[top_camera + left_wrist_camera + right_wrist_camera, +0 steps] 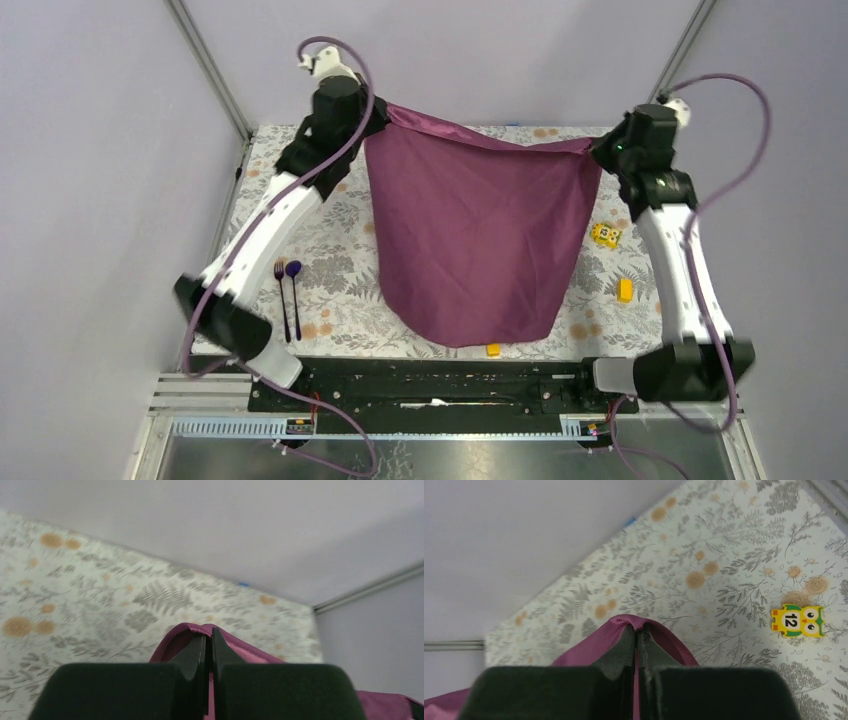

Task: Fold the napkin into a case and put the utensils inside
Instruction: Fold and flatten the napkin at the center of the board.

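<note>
The plum-purple napkin [478, 240] hangs as a wide sheet between both grippers, its lower edge near the table's front. My left gripper [381, 108] is shut on the napkin's far left corner [192, 628], raised above the table. My right gripper [597, 146] is shut on the far right corner [634, 622], also raised. The two dark purple utensils [288, 297], a fork and a spoon, lie side by side on the table by the left arm. No folded case shows.
The floral tablecloth [330, 270] covers the table. A yellow owl block [604, 235] marked 12 [798, 620], a yellow block [625, 290] and a small yellow block [492, 350] lie at the right and front. Walls and frame posts stand close behind.
</note>
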`<act>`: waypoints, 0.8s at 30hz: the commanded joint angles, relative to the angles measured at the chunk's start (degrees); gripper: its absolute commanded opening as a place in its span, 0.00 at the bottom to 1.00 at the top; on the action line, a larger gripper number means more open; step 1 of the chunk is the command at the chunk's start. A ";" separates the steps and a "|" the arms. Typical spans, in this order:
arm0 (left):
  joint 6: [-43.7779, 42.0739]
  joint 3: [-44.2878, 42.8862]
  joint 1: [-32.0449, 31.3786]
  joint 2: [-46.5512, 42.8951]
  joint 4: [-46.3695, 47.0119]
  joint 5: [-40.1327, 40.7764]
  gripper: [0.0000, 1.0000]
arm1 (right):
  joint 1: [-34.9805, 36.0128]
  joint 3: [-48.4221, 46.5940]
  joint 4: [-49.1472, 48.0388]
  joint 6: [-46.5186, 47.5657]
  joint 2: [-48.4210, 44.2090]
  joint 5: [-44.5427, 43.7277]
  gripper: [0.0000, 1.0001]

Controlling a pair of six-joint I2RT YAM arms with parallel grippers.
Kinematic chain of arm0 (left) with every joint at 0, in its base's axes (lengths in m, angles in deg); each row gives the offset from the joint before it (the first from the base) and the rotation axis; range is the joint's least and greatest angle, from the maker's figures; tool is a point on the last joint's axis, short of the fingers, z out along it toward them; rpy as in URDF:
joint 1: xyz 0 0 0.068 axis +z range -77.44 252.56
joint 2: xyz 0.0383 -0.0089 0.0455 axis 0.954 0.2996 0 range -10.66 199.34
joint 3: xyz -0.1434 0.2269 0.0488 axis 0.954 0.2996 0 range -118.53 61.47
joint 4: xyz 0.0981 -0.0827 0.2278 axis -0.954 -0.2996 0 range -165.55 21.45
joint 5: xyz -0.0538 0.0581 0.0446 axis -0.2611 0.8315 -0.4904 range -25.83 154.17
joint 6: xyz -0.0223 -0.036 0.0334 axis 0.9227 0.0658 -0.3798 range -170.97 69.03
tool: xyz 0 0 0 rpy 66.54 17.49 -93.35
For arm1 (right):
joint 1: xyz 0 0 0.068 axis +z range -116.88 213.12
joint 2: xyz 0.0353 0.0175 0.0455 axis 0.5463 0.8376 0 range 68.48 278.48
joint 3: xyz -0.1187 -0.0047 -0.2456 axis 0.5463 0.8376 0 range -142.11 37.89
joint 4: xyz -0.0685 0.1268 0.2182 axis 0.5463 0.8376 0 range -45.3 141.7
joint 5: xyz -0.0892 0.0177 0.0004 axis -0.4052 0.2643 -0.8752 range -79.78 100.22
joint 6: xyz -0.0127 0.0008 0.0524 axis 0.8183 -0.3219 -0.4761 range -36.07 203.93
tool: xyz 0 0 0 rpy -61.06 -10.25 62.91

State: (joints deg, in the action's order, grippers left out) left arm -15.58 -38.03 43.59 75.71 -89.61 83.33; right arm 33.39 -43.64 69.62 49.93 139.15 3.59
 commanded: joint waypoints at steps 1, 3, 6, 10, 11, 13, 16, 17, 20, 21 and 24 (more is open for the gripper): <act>-1.32 -0.97 5.11 8.10 5.29 -3.11 0.00 | 0.08 -2.82 -8.30 2.69 10.95 -3.69 0.00; -0.21 -0.08 7.44 12.71 8.77 -5.99 0.00 | 0.06 -5.05 -10.43 4.34 18.01 -3.84 0.00; 0.92 0.51 10.63 20.28 14.08 -11.26 0.00 | 0.08 -7.84 -13.62 5.60 28.25 -2.31 0.00; 2.49 0.67 13.80 30.40 23.09 -23.17 0.00 | 0.08 -13.41 -15.18 6.30 39.80 2.20 0.00; 2.89 -0.21 14.27 32.58 24.25 -25.34 0.00 | 0.08 -15.22 -15.14 6.49 42.42 4.01 0.00; 3.27 -2.49 14.70 36.61 24.76 -28.83 0.00 | 0.08 -19.13 -13.91 7.11 46.89 6.25 0.00; 4.06 -3.38 14.90 39.71 24.97 -31.07 0.00 | 0.08 -23.31 -11.81 7.87 51.88 9.77 0.00; 4.35 -2.88 14.91 39.89 25.27 -31.32 0.00 | 0.08 -24.19 -11.23 7.91 52.64 10.54 0.00; 4.84 -0.67 15.15 39.03 25.28 -31.88 0.00 | 0.07 -25.60 -8.07 7.82 53.58 11.79 0.00; 5.17 0.34 15.21 38.32 24.96 -32.05 0.00 | 0.08 -25.68 -6.79 7.74 53.56 12.16 0.00; 7.50 3.24 15.58 35.66 19.50 -30.70 0.00 | 0.03 -23.39 -2.82 6.14 51.62 12.52 0.00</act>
State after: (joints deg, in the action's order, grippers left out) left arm -10.94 -37.14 58.74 117.65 -70.12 54.02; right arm 33.39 -65.98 62.08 56.64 194.01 13.67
